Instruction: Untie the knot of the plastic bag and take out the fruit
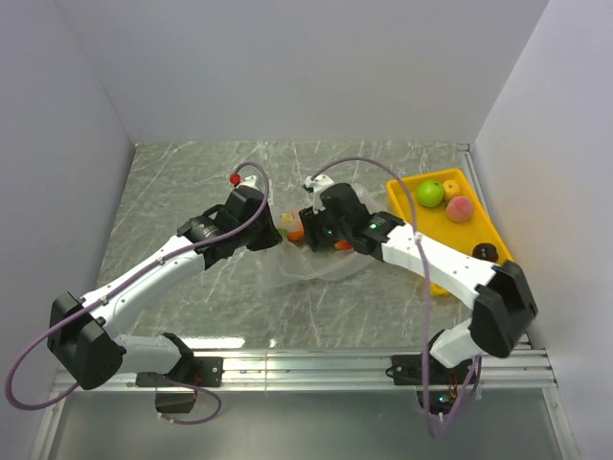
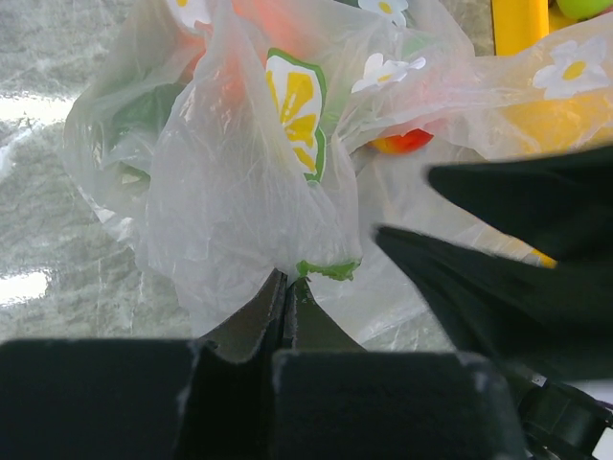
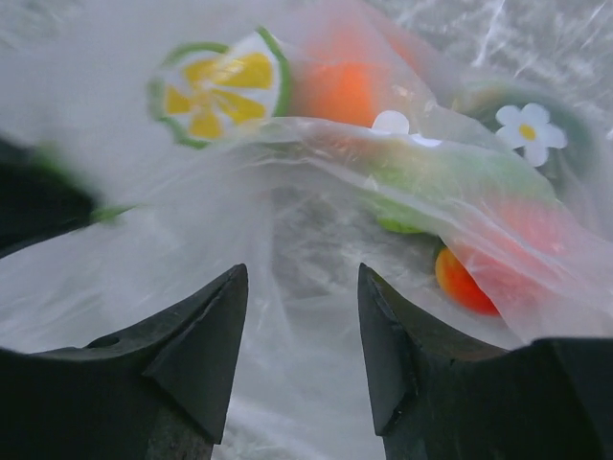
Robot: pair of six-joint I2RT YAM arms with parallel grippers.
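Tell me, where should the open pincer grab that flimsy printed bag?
Probably the raised fold of the plastic bag just ahead of the right pincer, coming from the side opposite the left pincer, which pinches the film: that thin ridge stands up.

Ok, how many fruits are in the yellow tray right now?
4: a green one, a small yellow one beside it, a pink one nearer, a dark one by the right arm, which may hide more.

Top external: high at 6 o'clock, looking down on table. Wrist views: very close, facing plastic bag from 9 and 3 o'clock; bag shared by all.
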